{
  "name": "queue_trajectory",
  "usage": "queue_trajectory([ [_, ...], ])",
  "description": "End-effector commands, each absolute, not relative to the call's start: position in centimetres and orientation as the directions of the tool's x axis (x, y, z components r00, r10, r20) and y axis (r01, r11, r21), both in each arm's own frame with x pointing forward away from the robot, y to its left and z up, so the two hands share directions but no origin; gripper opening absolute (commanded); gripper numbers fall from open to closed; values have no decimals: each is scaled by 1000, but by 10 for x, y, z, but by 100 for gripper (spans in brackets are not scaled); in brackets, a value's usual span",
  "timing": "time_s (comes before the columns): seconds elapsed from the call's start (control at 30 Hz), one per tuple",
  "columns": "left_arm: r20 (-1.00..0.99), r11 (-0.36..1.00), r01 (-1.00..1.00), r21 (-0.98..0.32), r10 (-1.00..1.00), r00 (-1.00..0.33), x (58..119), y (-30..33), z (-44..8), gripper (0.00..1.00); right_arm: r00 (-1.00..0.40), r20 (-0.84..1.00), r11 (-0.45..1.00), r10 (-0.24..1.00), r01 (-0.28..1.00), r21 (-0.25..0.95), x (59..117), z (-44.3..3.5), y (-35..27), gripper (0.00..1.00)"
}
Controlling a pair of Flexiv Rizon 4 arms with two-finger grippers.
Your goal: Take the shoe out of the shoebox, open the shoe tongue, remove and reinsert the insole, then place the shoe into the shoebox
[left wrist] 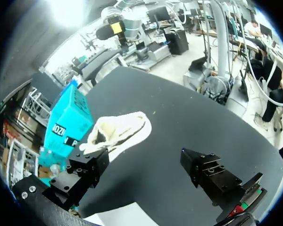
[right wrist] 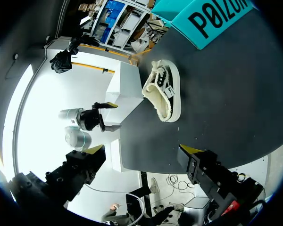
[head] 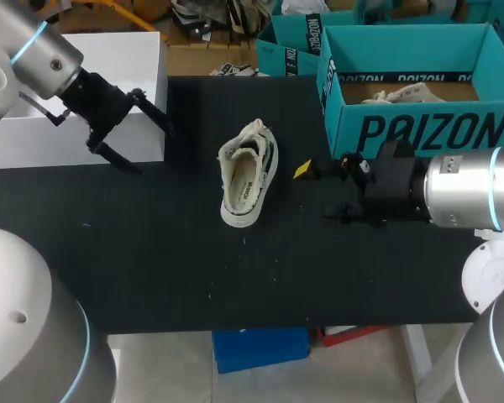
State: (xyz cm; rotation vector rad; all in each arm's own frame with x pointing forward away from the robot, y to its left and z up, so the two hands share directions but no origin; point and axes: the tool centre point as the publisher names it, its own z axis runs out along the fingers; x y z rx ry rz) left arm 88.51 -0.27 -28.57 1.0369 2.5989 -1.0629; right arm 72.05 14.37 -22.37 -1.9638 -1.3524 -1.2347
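Cream canvas low-top shoe [head: 249, 174] on black worktop [head: 151, 252], long axis near-to-far; right claw [head: 319, 191] nearer, wide, empty; left claw [head: 143, 138] wide too.

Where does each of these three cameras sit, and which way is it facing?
Head view: fixed above and behind the robot, looking down on the black table; both arms enter, left gripper and right gripper open.
Left wrist view: on the left wrist, looking past its own fingers at the shoe and teal shoebox.
Right wrist view: on the right wrist, looking past its own fingers over the shoe toward the left gripper.
Shared: all three show the shoe.
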Motion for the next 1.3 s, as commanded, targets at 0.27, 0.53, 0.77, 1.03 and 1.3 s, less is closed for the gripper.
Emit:
queue_trajectory([
  [0.27, -181, 602, 279, -748, 220, -959, 893, 4, -271, 100, 118, 860, -416, 497, 902, 117, 721, -223, 144, 100],
  [0.53, -167, 597, 265, -758, 215, -962, 896, 1, -271, 100, 118, 860, -416, 497, 902, 117, 721, -223, 144, 100],
  [0.77, -179, 569, 268, -778, 209, -961, 913, -6, -267, 0, 118, 860, -416, 497, 902, 117, 721, -223, 144, 100],
  [1.03, -192, 545, 259, -798, 179, -965, 946, -35, -266, 0, 118, 860, -416, 497, 902, 117, 721, -223, 144, 100],
  [1.3, -186, 554, 283, -783, 226, -956, 963, -83, -276, 0, 118, 860, -416, 497, 902, 117, 721, -223, 144, 100],
])
